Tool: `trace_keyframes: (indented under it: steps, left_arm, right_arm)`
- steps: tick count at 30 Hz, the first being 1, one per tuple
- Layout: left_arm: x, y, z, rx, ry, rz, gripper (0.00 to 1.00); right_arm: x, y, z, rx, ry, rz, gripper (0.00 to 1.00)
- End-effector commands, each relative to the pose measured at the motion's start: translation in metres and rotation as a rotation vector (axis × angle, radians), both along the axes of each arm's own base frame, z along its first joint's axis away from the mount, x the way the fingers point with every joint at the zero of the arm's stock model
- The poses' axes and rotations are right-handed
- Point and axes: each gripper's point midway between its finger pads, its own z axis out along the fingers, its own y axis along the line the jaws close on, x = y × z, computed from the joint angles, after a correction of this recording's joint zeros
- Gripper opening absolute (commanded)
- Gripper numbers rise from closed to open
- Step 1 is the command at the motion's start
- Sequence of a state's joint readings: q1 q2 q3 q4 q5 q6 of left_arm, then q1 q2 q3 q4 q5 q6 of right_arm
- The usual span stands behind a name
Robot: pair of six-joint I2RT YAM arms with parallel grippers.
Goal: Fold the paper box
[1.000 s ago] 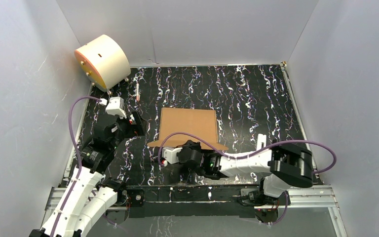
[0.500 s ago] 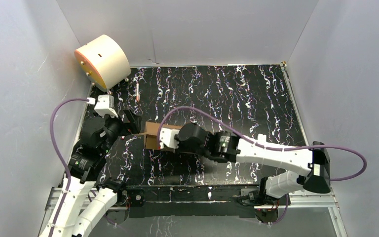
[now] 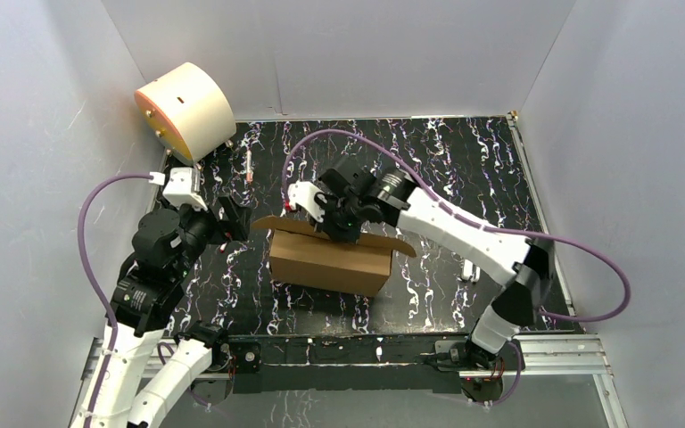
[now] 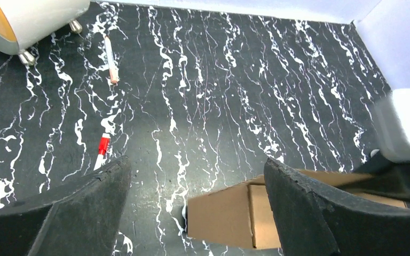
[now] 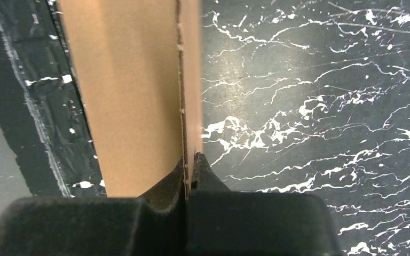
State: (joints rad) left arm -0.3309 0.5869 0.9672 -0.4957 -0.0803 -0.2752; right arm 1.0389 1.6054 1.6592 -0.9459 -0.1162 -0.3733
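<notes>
One brown paper box, standing, flaps splayed

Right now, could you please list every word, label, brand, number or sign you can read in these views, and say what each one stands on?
No text can be read in any view.
paper box: plain brown cardboard, no print showing.
cream drum: no lettering visible.
white pen and marker with a red band: any print is too small to tell.

paper box partly behind left end effector, drum cropped
</notes>
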Motion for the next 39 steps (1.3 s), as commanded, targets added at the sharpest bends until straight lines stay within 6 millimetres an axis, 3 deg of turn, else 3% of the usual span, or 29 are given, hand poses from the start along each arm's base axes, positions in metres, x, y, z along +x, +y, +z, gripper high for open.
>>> trace_keyframes:
  steps: [1, 3, 7, 14, 18, 25, 29, 36, 39]
  left_arm:
    - [0.003, -0.008, -0.023, 0.036, 0.068, -0.054, 0.90]
    - [0.006, -0.012, -0.034, 0.042, 0.101, -0.067, 0.90]
    - [0.012, -0.017, -0.049, 0.047, 0.140, -0.080, 0.90]
    - [0.025, -0.031, -0.056, 0.056, 0.173, -0.140, 0.91]
    - [0.032, -0.036, -0.058, 0.069, 0.203, -0.159, 0.91]
    - [0.042, -0.039, -0.049, 0.091, 0.209, -0.173, 0.90]
    - [0.048, -0.041, -0.041, 0.116, 0.207, -0.187, 0.90]
    - [0.051, -0.051, -0.045, 0.150, 0.260, -0.266, 0.91]
    - [0.045, -0.062, -0.046, 0.126, 0.272, -0.332, 0.90]
  right_arm:
    - [0.010, -0.009, -0.025, -0.072, 0.139, 0.018, 0.00]
    - [0.028, -0.011, -0.035, -0.090, 0.143, -0.012, 0.02]
    - [0.048, -0.008, -0.037, -0.122, 0.122, -0.033, 0.19]
    - [0.066, 0.001, -0.010, -0.082, 0.035, -0.047, 0.41]
    - [0.074, 0.001, 0.012, -0.027, -0.034, -0.093, 0.46]
    - [0.069, -0.005, 0.057, 0.116, -0.089, -0.172, 0.60]
    - [0.064, -0.027, 0.081, 0.189, -0.127, -0.292, 0.65]
    - [0.040, -0.083, 0.087, 0.239, -0.114, -0.524, 0.67]
    - [0.019, -0.092, 0.077, 0.265, -0.048, -0.529, 0.68]
